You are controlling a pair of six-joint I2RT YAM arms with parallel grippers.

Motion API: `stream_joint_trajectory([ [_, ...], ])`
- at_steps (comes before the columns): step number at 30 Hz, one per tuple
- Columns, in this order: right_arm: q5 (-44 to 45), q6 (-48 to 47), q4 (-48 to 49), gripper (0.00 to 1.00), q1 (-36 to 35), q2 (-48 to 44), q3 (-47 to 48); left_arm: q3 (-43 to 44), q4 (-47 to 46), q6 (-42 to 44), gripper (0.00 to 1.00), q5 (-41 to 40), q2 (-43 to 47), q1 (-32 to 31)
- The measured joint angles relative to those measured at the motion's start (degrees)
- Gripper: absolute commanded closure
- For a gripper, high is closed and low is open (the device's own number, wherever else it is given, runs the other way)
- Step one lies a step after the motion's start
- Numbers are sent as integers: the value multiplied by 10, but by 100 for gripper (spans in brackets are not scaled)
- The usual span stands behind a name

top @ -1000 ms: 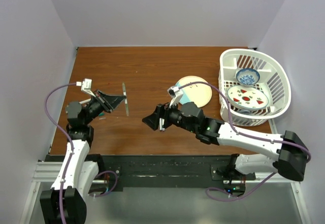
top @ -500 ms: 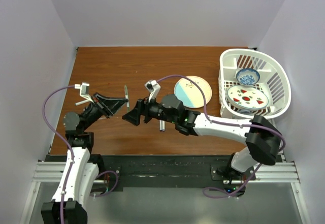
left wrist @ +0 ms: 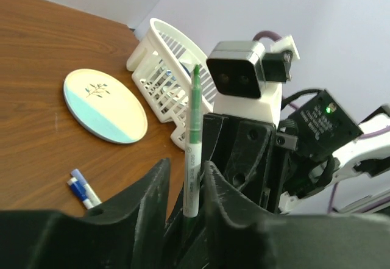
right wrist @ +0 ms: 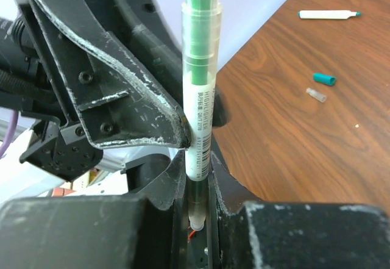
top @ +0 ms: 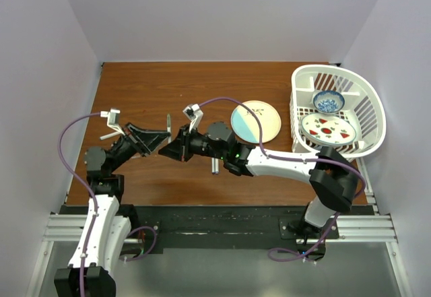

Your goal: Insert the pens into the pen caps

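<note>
Cannot see lower end of green pen [left wrist: 194, 116], sunk between fingers of left gripper [left wrist: 187, 166]. Loses top at upper edge in right wrist view. Cannot trace near end of blue-tipped pen [left wrist: 84, 193] behind finger, nor rest of basket [left wrist: 159, 49] behind right wrist camera [left wrist: 239, 77].

Seen from above, the left gripper [top: 161, 135] and right gripper [top: 167, 150] come together left of centre on the table [top: 202, 88], with a pen [top: 168, 123] standing upright between their fingers. A plate [top: 256, 122] lies at their 3 o'clock. At the plate's 3 o'clock sits a basket [top: 295, 108] holding a bowl [top: 328, 100], with a dish [top: 328, 128] at the bowl's 6 o'clock. A second pen [top: 214, 167] lies at the plate's 7 o'clock. The right wrist view shows a third pen [right wrist: 329, 14] flat on the table, a cap [right wrist: 324, 79] at its 6 o'clock.
</note>
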State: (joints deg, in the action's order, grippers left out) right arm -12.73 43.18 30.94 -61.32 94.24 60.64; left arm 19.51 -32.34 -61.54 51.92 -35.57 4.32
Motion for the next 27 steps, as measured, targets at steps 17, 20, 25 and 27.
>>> stream_joint_trajectory([
  [17,36,-37,-80,100,3,-160,-118,272,562,131,40,-398,-29,-3],
  [20,44,-46,-94,100,3,-200,-134,272,634,100,43,-487,-27,-3],
  [25,64,-56,-112,100,3,-260,-167,227,690,32,49,-545,-56,-3],
  [27,77,-60,-121,100,3,-276,-175,212,711,4,50,-555,-94,-3],
])
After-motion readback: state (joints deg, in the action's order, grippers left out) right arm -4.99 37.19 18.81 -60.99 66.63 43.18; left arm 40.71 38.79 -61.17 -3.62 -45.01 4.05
